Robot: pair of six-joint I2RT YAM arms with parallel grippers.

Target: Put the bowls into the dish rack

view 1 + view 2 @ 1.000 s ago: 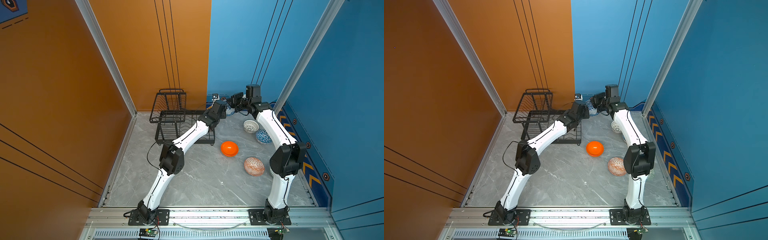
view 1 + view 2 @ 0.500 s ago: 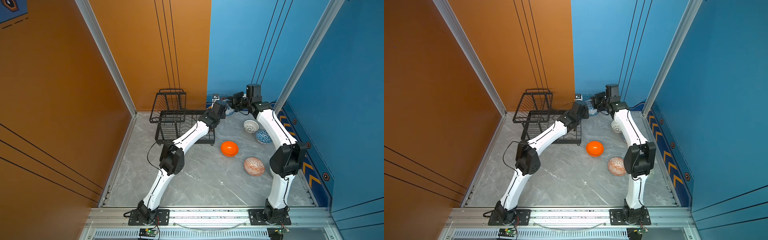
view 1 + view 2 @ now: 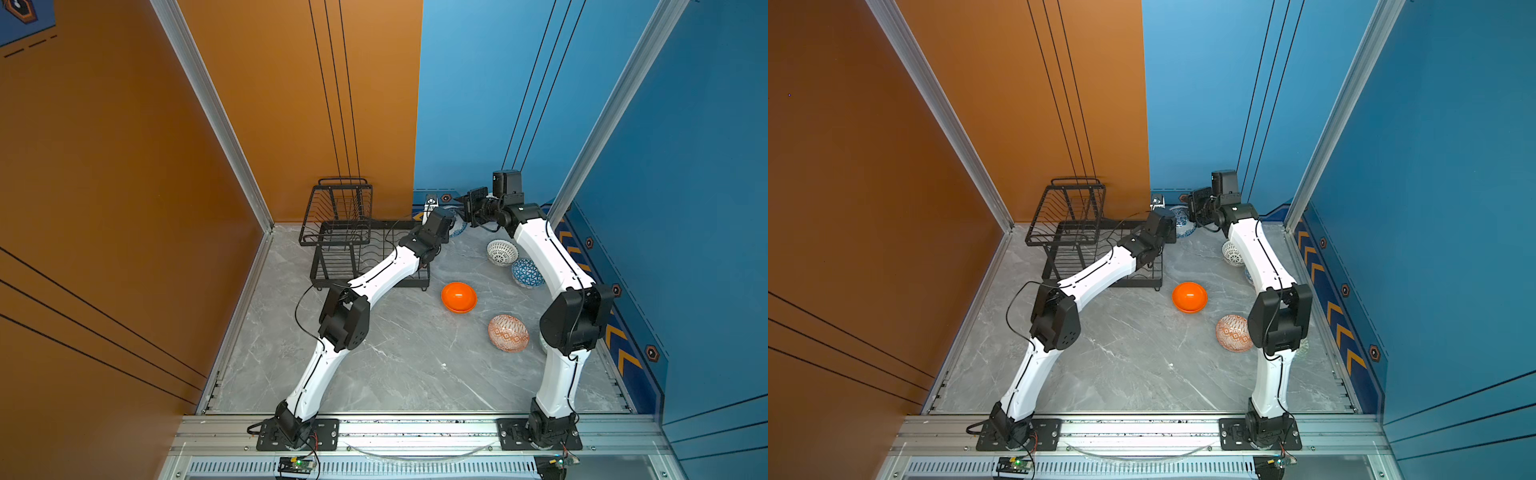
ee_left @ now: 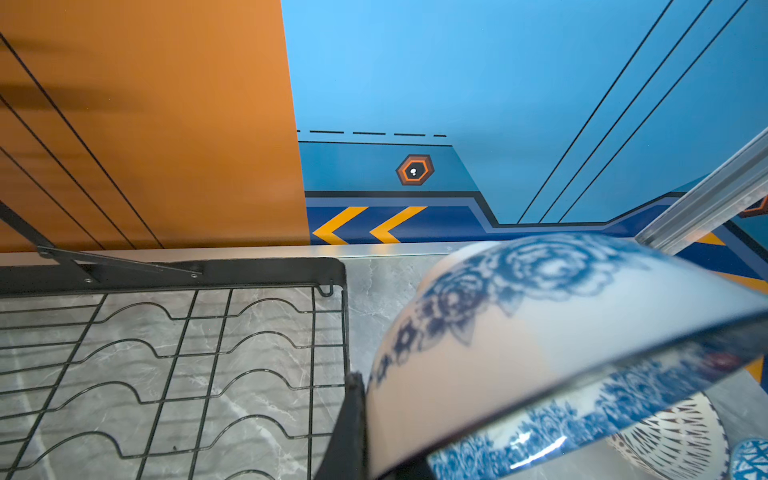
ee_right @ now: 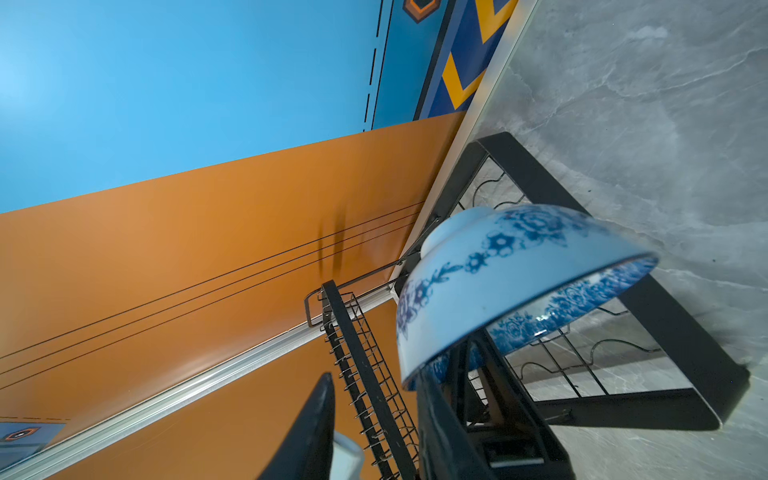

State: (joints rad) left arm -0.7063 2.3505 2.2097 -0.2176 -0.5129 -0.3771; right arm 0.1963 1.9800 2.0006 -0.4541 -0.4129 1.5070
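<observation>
Step in hand: transfer of the floral bowl [image 4: 540,332] into the rack [image 4: 266,272].

My left hand [image 3: 449,227] is clenched on the bowl's rim. The bowl hangs tilted, mouth down, above the tabletop [image 3: 395,353], just beside the rack's right edge.

My right hand [image 5: 374,395] is released: jaws apart, nothing between them.

Next move, in my judgement: bring my right hand to the bowl and close it on it, then let go with the left.

Clearances: the back wall [image 4: 457,83] is close behind and my right hand is near. The rack wires in view carry nothing.

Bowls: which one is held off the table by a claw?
The blue-white floral bowl, gripped by the left claw beside the dish rack; the other visible bowls rest on the table.
</observation>
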